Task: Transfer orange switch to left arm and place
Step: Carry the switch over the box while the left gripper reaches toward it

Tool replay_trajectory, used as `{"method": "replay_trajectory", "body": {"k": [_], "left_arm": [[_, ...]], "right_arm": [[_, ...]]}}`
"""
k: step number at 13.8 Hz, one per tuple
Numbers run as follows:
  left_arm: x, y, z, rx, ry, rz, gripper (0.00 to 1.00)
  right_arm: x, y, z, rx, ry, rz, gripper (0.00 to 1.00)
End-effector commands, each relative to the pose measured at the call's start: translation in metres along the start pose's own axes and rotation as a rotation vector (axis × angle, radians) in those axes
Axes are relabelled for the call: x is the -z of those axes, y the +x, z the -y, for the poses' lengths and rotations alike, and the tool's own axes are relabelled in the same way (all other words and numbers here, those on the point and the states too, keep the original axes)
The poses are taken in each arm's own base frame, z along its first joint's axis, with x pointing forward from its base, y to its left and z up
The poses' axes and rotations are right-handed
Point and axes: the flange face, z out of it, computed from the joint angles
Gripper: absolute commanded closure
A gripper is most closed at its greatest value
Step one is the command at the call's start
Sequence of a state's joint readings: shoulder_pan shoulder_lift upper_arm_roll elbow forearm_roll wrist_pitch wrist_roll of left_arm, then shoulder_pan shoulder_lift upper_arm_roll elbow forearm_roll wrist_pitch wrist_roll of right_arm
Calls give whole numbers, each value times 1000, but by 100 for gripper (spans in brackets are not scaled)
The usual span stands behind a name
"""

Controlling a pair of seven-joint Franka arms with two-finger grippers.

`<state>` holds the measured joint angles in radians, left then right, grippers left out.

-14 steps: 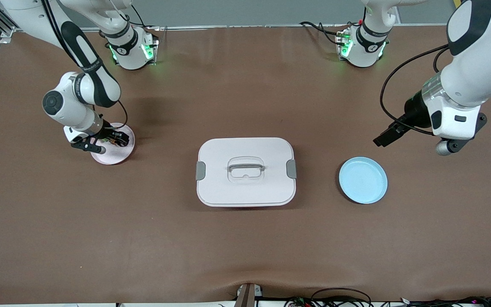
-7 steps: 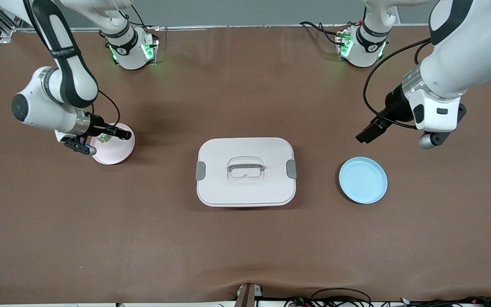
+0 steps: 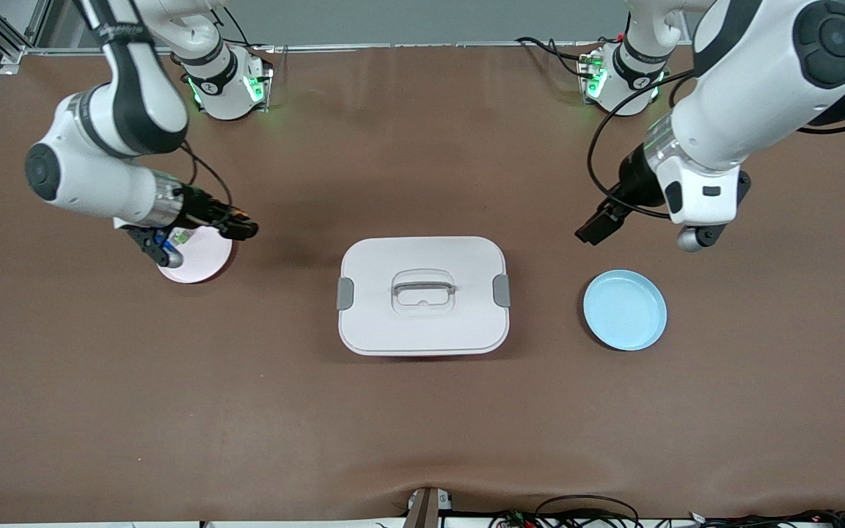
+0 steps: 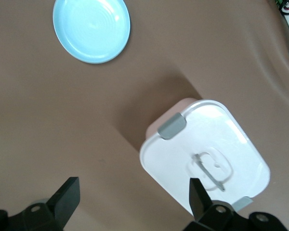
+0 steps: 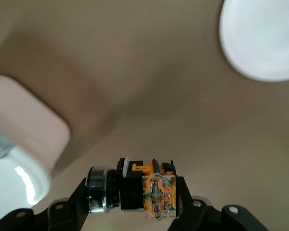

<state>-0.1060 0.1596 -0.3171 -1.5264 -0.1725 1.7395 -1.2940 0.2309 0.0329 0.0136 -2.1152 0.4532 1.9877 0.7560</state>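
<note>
The right gripper (image 3: 243, 229) is raised over bare table beside the pink plate (image 3: 206, 258), between that plate and the box (image 3: 422, 295). In the right wrist view its fingers (image 5: 72, 202) pinch the orange switch (image 5: 135, 188): a black body with an orange block and a silvery round end, lying crosswise between the pads. The switch is therefore off the table, carried in this gripper.

A small green-and-silver part (image 3: 182, 237) lies on the pink plate, close under the right arm's wrist.

The left gripper (image 3: 593, 227) is up in the air over bare table toward the left arm's end, just beside the blue plate (image 3: 625, 309) and on the side of it toward the bases. In the left wrist view its fingers (image 4: 66, 198) are spread wide with nothing between them; the box and the blue plate show below it.

The box stands at mid-table, lid on, grey clips at both short ends, grey handle in the centre. Neither gripper touches it. The blue plate carries nothing.
</note>
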Motion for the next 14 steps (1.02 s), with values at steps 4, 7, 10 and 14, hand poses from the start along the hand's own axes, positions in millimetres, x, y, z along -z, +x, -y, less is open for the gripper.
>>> {"method": "replay_trajectory", "body": {"k": [4,7,10,14], "left_arm": [[-13,-38,-25,149,-58,74,0],[-16,-60,-33,210,-81,128,0],[-16,-64,-35,193,-97,140,0],[-20,-111,-29,-148,-94,127,0]], "right_arm": [[2,-72,99,-193,40,24,100],[-6,-98,141,-269,52,21,100],[-11,-118,174,-309,70,19,100],[-7,-145,191,-295,124,-1,100]]}}
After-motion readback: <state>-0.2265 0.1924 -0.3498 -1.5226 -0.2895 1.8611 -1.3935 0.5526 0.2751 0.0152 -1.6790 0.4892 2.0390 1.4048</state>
